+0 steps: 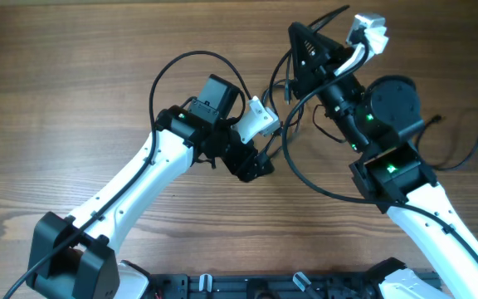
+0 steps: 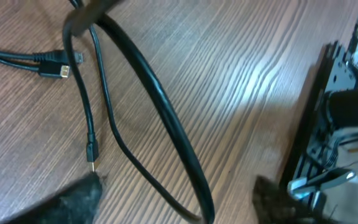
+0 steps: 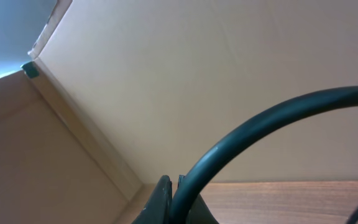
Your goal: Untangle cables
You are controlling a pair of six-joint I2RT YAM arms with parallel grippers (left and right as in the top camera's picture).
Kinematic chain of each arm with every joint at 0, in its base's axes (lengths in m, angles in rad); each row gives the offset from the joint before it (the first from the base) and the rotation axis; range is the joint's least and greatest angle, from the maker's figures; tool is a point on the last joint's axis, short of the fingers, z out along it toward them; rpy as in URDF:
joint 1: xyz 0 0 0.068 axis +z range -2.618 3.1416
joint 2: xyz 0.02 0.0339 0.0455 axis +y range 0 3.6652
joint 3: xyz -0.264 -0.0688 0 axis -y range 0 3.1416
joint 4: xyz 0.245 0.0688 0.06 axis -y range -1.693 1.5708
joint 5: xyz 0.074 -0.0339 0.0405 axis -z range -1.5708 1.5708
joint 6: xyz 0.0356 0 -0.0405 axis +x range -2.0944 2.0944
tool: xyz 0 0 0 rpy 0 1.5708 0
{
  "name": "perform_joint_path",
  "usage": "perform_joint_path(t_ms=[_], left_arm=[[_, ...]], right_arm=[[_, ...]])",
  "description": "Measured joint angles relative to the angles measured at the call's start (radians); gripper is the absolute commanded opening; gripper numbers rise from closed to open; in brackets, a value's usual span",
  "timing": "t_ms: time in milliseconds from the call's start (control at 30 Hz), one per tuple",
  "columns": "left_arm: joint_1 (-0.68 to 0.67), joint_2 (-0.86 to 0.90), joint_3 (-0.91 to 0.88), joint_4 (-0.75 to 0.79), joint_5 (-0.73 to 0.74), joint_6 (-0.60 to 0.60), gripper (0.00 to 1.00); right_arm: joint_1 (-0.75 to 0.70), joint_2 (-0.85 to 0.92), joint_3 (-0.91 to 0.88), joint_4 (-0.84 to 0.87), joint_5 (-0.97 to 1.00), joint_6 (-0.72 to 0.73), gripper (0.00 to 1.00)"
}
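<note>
On the brown wood-grain table (image 1: pixel 98 75), the thin black flexible cables (image 2: pixel 107 104) lie loosely crossed toward 1 o'clock from the table's middle in the overhead view, between the two arms. The left wrist view shows two of these cords running side by side. One ends in a slim metal-tipped plug (image 2: pixel 91 150) at about 7 o'clock in that view, and a broader black plug with a bright metal face (image 2: pixel 56 66) lies at 10 o'clock.

A thicker glossy black wire (image 2: pixel 160 106) arcs over them from 11 o'clock down to 5 o'clock.

The left claw (image 1: pixel 254 164) sits near the table's centre. Its dark fingers are spread wide and grip none of the cords.

The right claw (image 1: pixel 305 46) is at 1 o'clock beside the cords and tilted away from the table. It is closed, and its wrist view shows the dark fingers close together next to the thick wire.
</note>
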Motion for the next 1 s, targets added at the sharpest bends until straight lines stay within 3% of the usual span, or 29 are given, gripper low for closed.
perform_joint_path(t_ms=[33,67,367,533,700,1000], left_arm=[[0.000,0.000,0.000,0.005,0.000,-0.001,0.07],[0.000,0.000,0.000,0.011,0.000,0.000,0.04],[0.000,0.013,0.000,0.063,-0.061,-0.090,0.04],[0.023,-0.016,0.000,-0.028,-0.174,-0.131,0.04],[0.169,-0.169,0.000,-0.097,-0.360,-0.134,0.04],[0.498,-0.206,0.000,-0.072,-0.413,-0.205,0.04]], right_arm=[[0.000,0.000,0.000,-0.002,0.000,0.008,0.04],[0.000,0.000,0.000,-0.002,0.000,0.010,0.04],[-0.001,0.000,0.000,-0.018,0.000,0.026,0.04],[-0.075,0.000,0.000,-0.094,0.005,0.046,0.04],[-0.192,0.000,0.000,-0.133,0.007,0.089,0.04],[-0.284,0.000,0.000,-0.214,0.008,0.101,0.04]])
